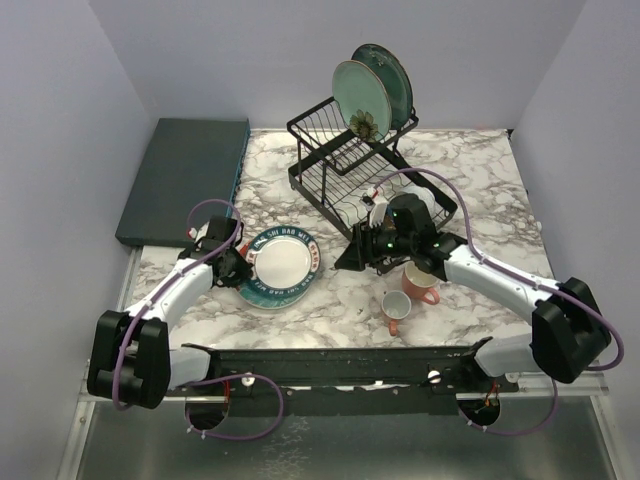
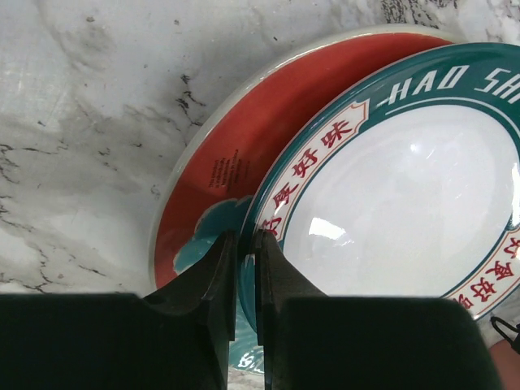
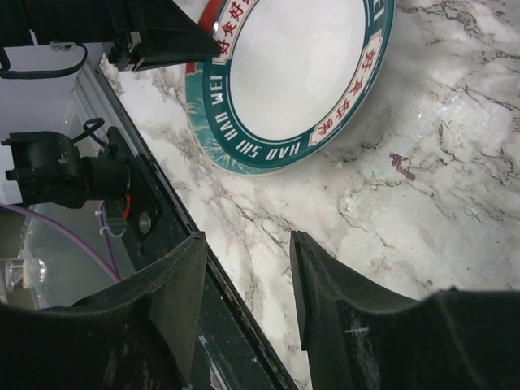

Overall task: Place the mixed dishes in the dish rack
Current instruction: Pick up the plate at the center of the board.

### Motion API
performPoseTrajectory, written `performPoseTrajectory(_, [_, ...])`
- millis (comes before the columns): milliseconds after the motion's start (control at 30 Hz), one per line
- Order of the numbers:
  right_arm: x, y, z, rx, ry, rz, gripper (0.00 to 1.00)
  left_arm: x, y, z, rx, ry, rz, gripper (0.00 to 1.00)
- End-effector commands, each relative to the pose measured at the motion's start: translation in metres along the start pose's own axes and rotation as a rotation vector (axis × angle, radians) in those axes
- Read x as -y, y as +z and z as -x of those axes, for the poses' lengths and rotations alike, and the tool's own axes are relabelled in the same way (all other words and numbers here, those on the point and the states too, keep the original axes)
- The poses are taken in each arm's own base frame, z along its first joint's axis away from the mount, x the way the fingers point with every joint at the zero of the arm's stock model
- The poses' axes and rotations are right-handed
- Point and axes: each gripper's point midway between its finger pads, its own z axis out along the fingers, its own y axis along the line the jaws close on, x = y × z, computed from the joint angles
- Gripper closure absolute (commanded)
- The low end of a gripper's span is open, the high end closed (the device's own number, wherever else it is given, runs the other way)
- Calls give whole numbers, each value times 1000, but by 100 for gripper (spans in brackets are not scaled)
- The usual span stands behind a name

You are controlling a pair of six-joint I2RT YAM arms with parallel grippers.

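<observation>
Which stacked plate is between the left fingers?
The top plate, white with teal lettered rim: its edge sits between the left gripper fingers. The red plate lies underneath.

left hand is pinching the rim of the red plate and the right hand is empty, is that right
Not quite: the left wrist view shows the left hand pinching the rim of the teal-rimmed plate stacked on top, not the red plate beneath it. The right hand is empty.

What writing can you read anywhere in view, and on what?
"HAO SHI HAO WEI": white letters on the top plate's teal rim.
"好味": red characters in that rim's white panels.
Small dark print on the red plate underneath: too small to read.
Nothing else readable.
</observation>
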Motion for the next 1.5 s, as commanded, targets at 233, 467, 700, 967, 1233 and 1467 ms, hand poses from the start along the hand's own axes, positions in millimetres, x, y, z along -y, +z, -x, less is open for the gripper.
performPoseTrajectory(233, [17, 32, 6, 23, 72, -27, 46, -1, 15, -13, -58, 43, -9, 94])
performPoseTrajectory(467, [30, 48, 11, 41, 112, -73, 44, 0, 17, -15, -63, 50, -20, 97])
performPoseTrajectory(700, [48, 65, 13, 55, 146, -129, 41, 1, 19, -17, -68, 56, -28, 99])
performPoseTrajectory(967, [61, 85, 15, 62, 170, -149, 41, 3, 20, -25, -100, 67, -45, 100])
performPoseTrajectory(1233, [64, 103, 21, 74, 171, -142, 41, 6, 22, -29, -115, 80, -54, 100])
performPoseTrajectory(1467, [63, 109, 24, 88, 165, -117, 42, 8, 25, -34, -129, 99, -56, 100])
